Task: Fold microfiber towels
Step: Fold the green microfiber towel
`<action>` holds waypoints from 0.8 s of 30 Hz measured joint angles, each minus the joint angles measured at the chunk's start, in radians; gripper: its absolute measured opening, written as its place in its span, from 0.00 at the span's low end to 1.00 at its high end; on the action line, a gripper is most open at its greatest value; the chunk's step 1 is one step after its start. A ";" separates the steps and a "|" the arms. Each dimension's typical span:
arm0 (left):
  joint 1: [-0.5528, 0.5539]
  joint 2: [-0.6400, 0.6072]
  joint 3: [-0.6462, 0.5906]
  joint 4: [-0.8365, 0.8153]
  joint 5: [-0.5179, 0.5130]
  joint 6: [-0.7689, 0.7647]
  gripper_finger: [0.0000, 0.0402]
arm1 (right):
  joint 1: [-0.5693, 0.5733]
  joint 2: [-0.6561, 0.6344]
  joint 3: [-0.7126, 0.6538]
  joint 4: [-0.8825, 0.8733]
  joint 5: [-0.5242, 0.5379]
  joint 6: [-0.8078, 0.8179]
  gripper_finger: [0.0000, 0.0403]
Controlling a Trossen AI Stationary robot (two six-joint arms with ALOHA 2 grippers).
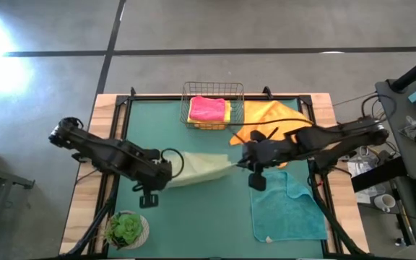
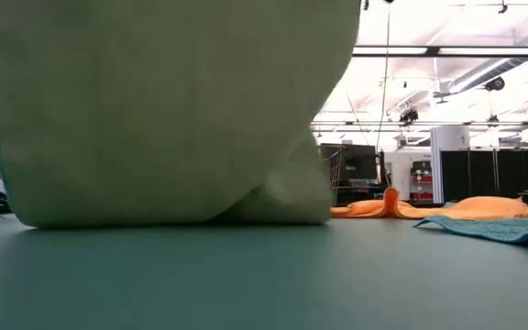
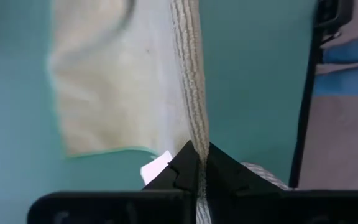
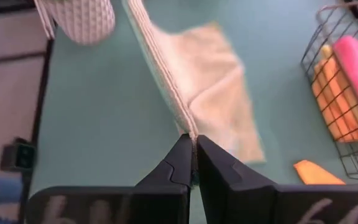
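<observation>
While both arms hold the pale sage towel (image 1: 204, 169) stretched between them over the middle of the surface (image 1: 193, 217), the left end effector (image 3: 197, 177) is clamped tight on one edge and the right end effector (image 4: 193, 163) is pinched shut on the opposite edge. Most of the cloth hangs from that taut line, its lower part resting on the green mat. My worry is a slip: only thin hems sit between the fingers, so a pull apart could tug one out and let the cloth collapse in a heap. Uneven lowering could also set the fold crooked. Beside the right arm a teal towel (image 1: 287, 208) lies flat, an orange towel (image 1: 269, 115) is rumpled near the wire basket (image 1: 213, 92), and a pink towel (image 1: 208, 108) sits folded inside it. A small potted plant (image 1: 126, 229) stands at the near corner. Beyond, it's an open workshop with ceiling lights and dark cabinets
</observation>
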 joint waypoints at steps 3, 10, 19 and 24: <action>0.000 0.001 0.073 -0.046 -0.025 0.000 0.00 | 0.000 -0.036 0.001 0.002 -0.006 0.018 0.02; 0.000 0.001 0.215 -0.125 -0.044 -0.001 0.00 | 0.000 -0.056 0.085 -0.002 0.004 0.013 0.02; 0.000 0.001 0.339 -0.145 -0.008 -0.021 0.00 | 0.039 -0.018 0.222 -0.082 0.055 -0.004 0.02; 0.000 0.001 0.403 -0.146 -0.007 -0.018 0.00 | 0.067 0.012 0.283 -0.152 0.160 0.001 0.02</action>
